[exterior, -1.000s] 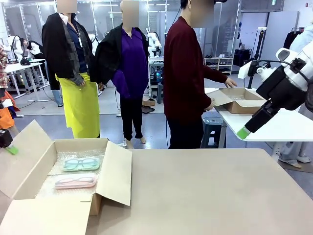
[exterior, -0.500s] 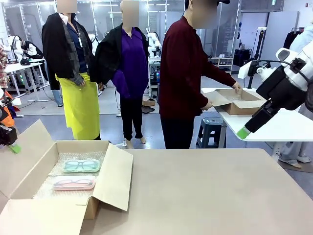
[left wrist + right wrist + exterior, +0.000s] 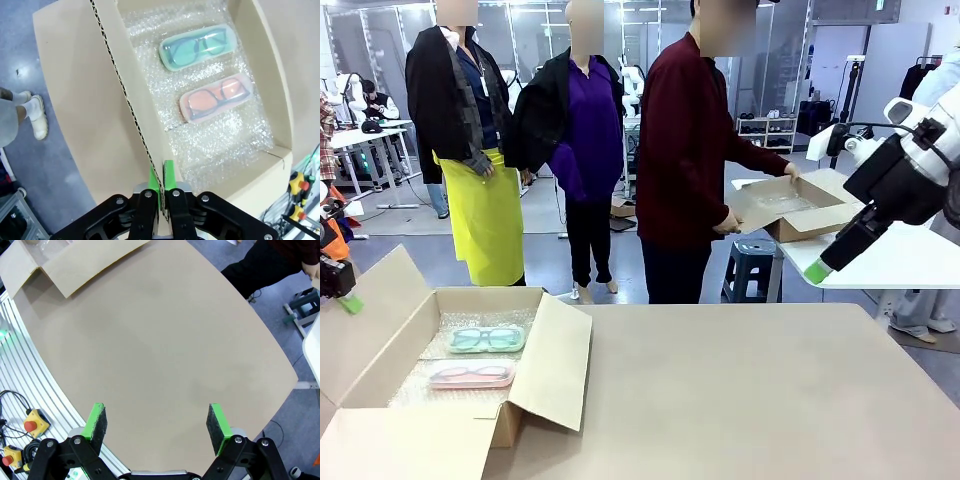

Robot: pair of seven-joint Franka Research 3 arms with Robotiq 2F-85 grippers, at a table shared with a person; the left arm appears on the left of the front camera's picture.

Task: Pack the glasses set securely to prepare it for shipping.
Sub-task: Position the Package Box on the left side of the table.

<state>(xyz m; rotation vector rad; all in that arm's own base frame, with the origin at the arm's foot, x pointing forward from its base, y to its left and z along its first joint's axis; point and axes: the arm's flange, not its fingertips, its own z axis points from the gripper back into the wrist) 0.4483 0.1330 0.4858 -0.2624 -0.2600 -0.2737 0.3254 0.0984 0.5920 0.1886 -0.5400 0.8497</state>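
Glasses set [image 3: 207,72] on bubble wrap beyond left end effector [image 3: 161,192], clenched on box flap [image 3: 120,95]; right end effector [image 3: 157,422] released.

mint-green case [image 3: 486,338] | pink case [image 3: 473,374] | flat, side by side on bubble wrap

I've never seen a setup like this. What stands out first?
An open brown cardboard box lined with bubble wrap, at the table's left, holds a mint-green glasses case and a pink glasses case side by side. The left end effector pinches the box's flap edge; the right end effector hangs open over bare tabletop.
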